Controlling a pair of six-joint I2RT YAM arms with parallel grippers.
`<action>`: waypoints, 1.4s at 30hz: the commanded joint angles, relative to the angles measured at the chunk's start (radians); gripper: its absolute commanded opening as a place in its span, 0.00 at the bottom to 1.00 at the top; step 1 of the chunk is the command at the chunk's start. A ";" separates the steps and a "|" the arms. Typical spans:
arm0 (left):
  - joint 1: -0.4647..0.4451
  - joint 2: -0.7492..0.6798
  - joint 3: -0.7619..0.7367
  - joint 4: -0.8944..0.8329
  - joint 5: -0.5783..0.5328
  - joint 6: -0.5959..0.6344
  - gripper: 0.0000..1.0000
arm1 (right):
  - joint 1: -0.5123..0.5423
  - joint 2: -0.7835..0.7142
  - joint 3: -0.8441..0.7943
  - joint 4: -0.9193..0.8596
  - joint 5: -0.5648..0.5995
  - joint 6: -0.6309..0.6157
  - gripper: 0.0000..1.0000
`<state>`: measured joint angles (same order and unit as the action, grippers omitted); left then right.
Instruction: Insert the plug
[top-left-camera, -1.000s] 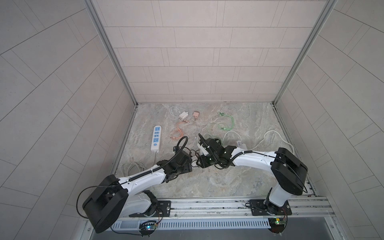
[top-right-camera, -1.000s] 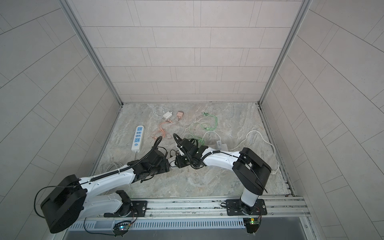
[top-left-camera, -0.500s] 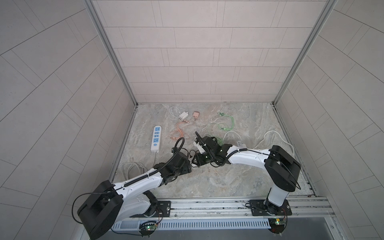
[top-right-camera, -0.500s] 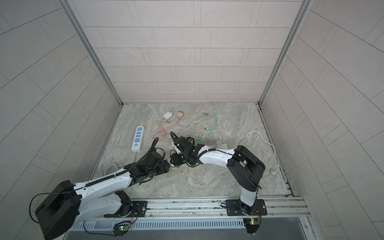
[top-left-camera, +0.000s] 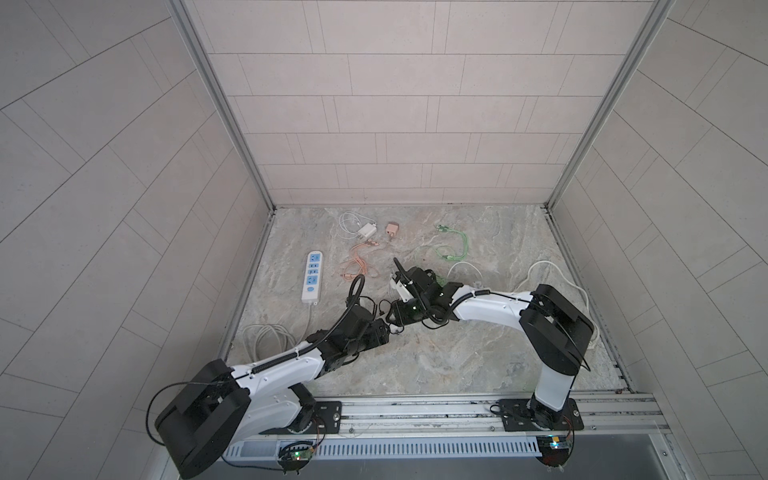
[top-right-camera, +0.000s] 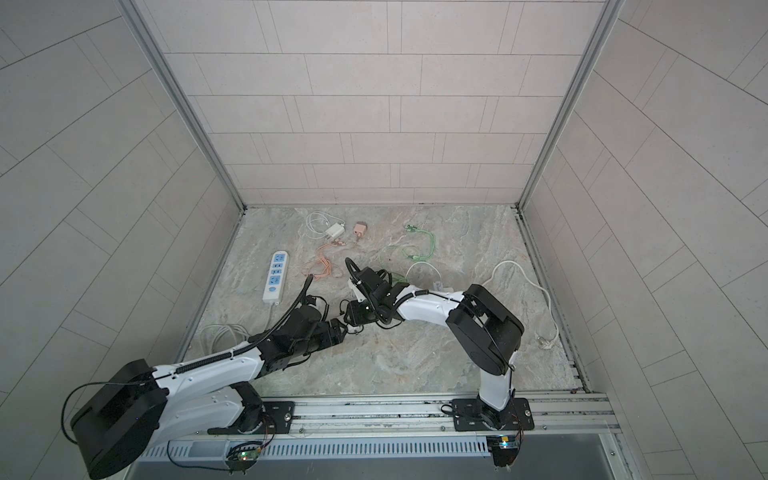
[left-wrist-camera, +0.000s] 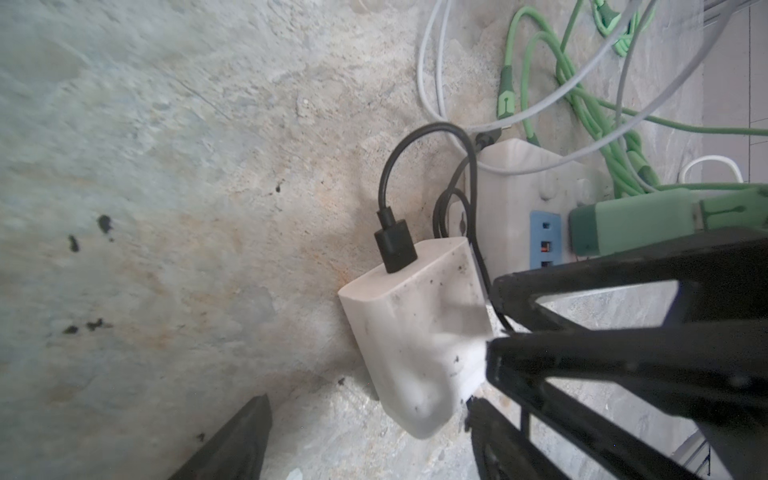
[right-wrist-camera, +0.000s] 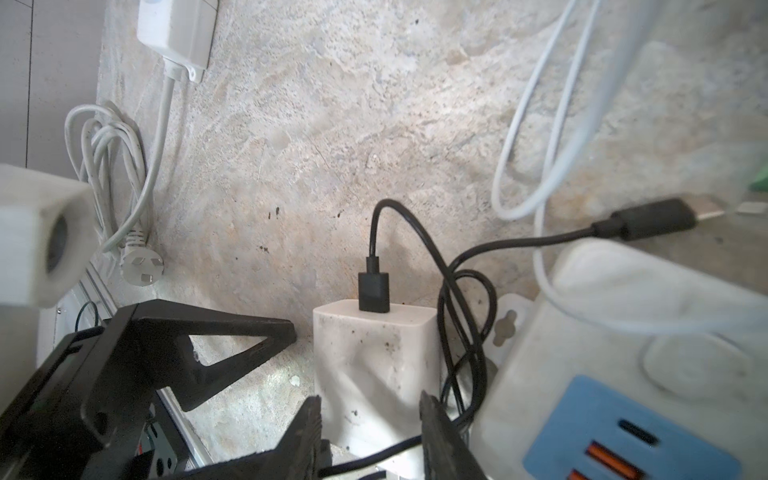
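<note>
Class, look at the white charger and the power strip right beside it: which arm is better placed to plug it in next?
Probably right. The right gripper is closed on the charger, next to the power strip; the left gripper is open and holds nothing.

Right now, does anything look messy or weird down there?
Yes. The white charger clamped in the jaws of the right gripper is speckled with dark smudges, so it looks dirty. Near it, the green cables lie looped over one another in a tangle on the floor instead of neatly coiled.
</note>
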<state>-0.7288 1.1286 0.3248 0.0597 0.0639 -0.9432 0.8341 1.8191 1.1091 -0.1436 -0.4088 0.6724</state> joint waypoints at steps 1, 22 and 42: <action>-0.003 0.016 -0.012 0.038 -0.006 -0.002 0.82 | 0.003 0.012 0.013 0.000 -0.024 0.022 0.40; -0.027 0.053 0.003 0.028 -0.011 -0.027 0.84 | 0.042 -0.073 -0.182 0.262 -0.105 0.268 0.40; -0.060 -0.002 -0.009 0.011 -0.066 -0.055 0.84 | 0.022 -0.077 -0.233 0.292 -0.047 0.253 0.41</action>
<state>-0.7879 1.1347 0.3298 0.0586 0.0349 -0.9802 0.8478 1.7287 0.8619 0.2192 -0.4469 0.9661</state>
